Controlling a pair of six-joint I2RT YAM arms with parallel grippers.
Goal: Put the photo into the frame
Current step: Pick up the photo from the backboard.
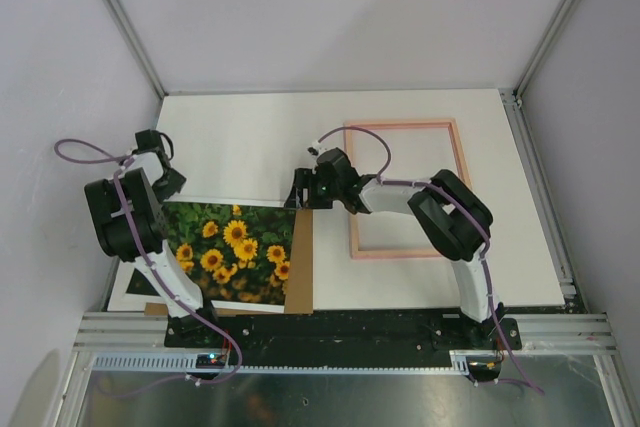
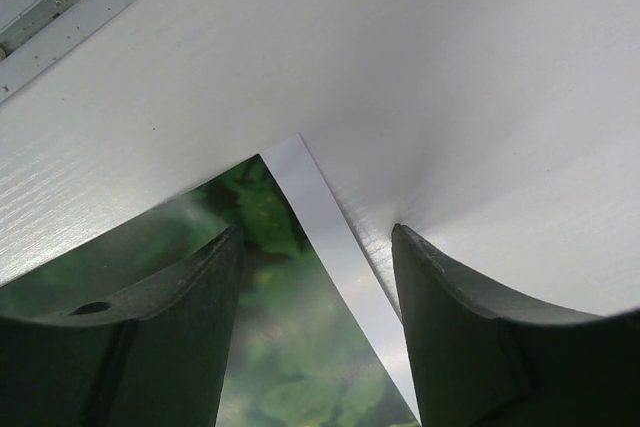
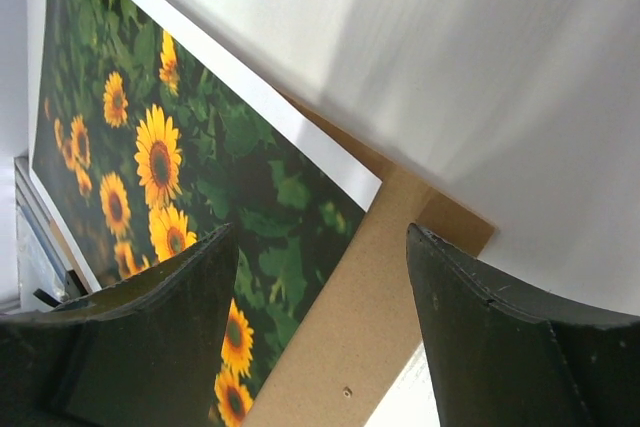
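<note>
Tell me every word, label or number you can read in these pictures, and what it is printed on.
None can be read.
The photo shows only sunflowers, leaves and a white border, no caption.
The frame, the brown backing board and the white table are plain.
Any small markings on the left arm or the right arm are too small to read.

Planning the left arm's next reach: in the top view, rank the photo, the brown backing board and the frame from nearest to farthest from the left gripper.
1. photo, its far-left corner right beneath the left gripper.
2. backing board, showing as a strip along the photo's right edge.
3. frame, farthest, off to the right.
</note>
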